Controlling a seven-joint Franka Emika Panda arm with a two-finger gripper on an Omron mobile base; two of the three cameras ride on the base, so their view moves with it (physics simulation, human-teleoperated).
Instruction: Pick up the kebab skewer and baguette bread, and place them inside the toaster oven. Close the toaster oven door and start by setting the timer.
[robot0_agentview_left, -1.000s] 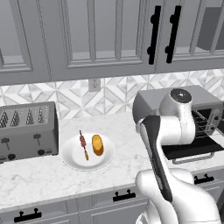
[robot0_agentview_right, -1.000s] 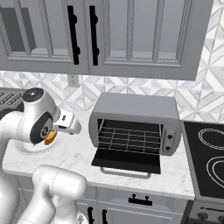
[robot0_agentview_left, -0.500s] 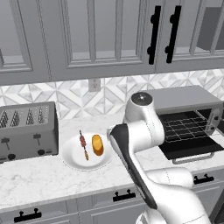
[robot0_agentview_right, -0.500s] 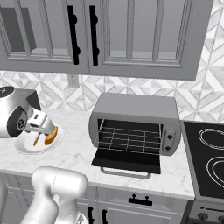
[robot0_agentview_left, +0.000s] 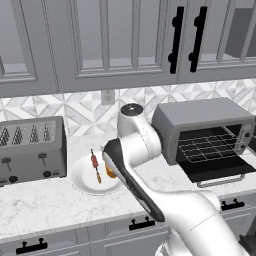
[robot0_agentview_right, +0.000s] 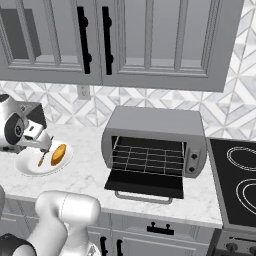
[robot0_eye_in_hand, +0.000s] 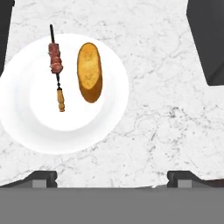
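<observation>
The four-slice toaster (robot0_agentview_left: 31, 149) stands at the far left of the counter (robot0_agentview_left: 45, 200); just beside it the white plate (robot0_eye_in_hand: 26, 127) carries the kebab skewer (robot0_eye_in_hand: 56, 65) and, close alongside, the baguette bread (robot0_eye_in_hand: 89, 72); over the last second the arm has swung leftward, away from the toaster oven (robot0_agentview_right: 155, 145), and the gripper (robot0_agentview_right: 44, 142) now hangs above the plate, jaws spread fully wide and holding nothing; this reads as the approach to the first pick, both foods untouched; at the right the toaster oven door (robot0_agentview_right: 146, 183) lies open, its rack bare and ready.
</observation>
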